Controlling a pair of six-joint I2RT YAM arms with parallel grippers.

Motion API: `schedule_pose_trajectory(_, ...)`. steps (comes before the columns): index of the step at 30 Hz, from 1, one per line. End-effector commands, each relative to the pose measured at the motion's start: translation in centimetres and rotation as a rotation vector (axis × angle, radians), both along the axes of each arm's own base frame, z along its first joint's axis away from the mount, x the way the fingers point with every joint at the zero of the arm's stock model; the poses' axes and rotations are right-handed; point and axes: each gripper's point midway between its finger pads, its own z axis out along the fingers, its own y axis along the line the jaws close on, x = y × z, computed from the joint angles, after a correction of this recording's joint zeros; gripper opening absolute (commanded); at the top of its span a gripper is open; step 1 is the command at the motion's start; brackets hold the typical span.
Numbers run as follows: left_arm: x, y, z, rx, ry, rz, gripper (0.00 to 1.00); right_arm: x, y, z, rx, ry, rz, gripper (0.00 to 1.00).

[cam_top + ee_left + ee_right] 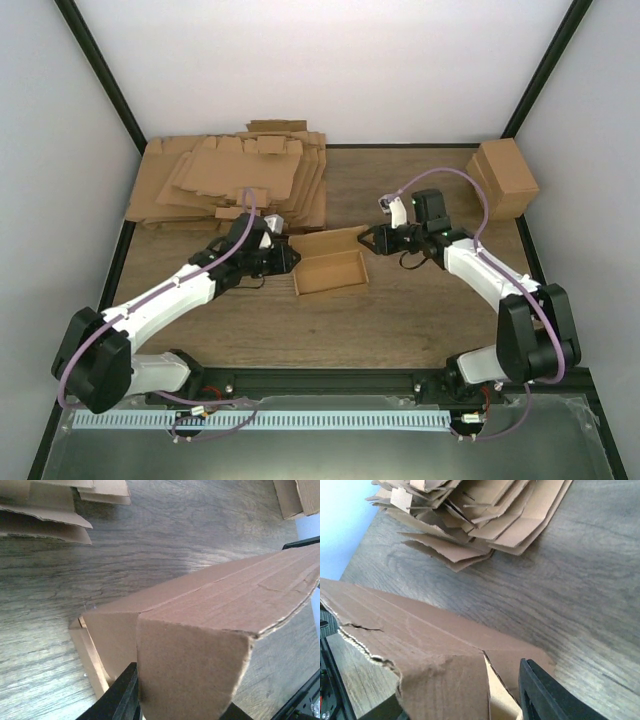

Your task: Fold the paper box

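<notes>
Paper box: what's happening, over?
Left pincer astride left end, right pincer at right end; grip unclear. Box half folded, lid open. Cardboard pile behind, not touching.

A wooden tabletop [420,320] with streaky brown grain fills the middle of the frame. Plain white walls [330,70] close it in at the top, left and right, and black frame struts [100,75] run diagonally down from the upper corners. A shiny grey surface [330,455] spans the bottom edge. The light is soft and even.
</notes>
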Motion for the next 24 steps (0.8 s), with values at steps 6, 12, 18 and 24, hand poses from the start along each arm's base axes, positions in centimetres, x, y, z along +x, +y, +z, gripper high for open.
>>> schedule_pose_trajectory(6, -0.2, -1.9, 0.6, -0.05, 0.018, -0.016, 0.24, -1.8, 0.2, -1.9, -0.022, 0.148, -0.091, 0.37)
schedule_pose_trajectory(12, -0.2, -1.9, 0.7, -0.036, 0.012, -0.013, 0.24, -1.9, 1.1, -1.9, -0.076, 0.153, -0.118, 0.47)
schedule_pose_trajectory(18, 0.1, -1.0, 1.8, 0.012, -0.026, 0.001, 0.25, -1.2, 0.5, -1.9, -0.159, 0.126, -0.155, 0.52)
schedule_pose_trajectory(24, -0.1, -0.9, 1.8, 0.025, -0.02, -0.002, 0.26, -0.9, 1.2, -0.1, -0.102, 0.164, -0.175, 0.47)
